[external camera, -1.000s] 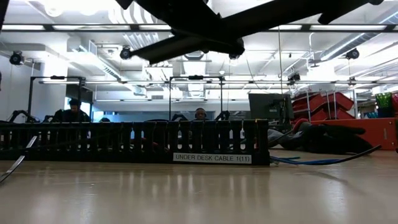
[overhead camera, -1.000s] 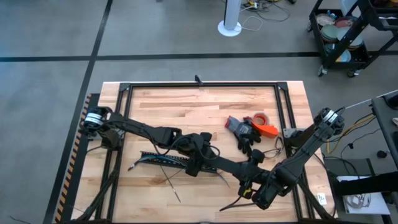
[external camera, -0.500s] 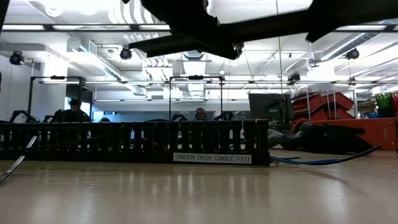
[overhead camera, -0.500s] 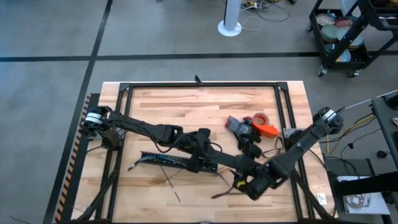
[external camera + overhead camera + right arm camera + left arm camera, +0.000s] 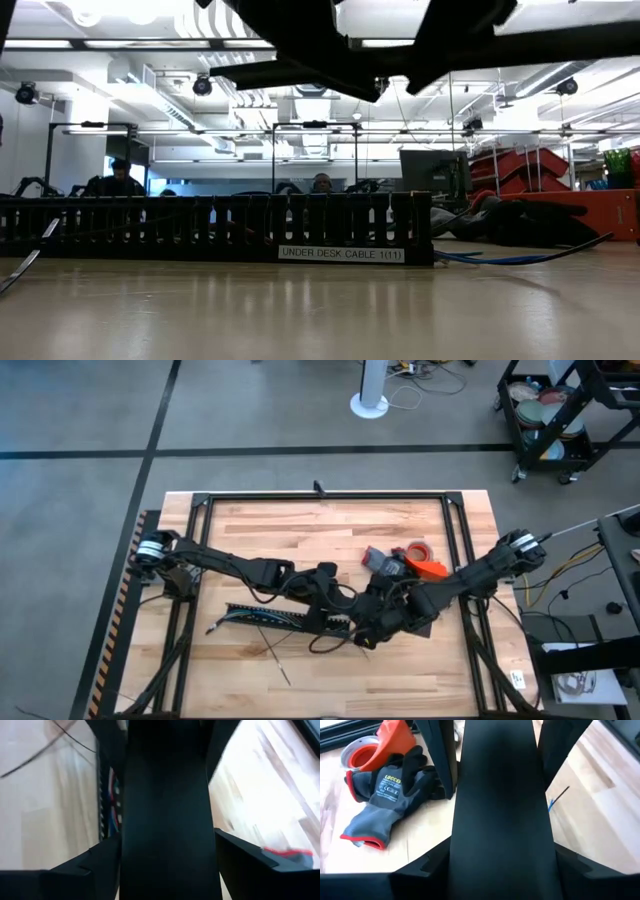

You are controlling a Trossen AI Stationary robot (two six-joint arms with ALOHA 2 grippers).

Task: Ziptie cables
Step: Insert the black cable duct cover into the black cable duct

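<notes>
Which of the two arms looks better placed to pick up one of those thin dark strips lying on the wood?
Probably the right. Its tool sits over the black duct, just beside the loose zipties. The left tool is close too, but farther from them.

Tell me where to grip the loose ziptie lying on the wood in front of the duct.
Take the ziptie near mid-length, straight from above, fingers closing across its width. It lies flat and slanted on the table in front of the duct, so a side approach probably finds nothing to pinch. The right gripper is nearer.
</notes>
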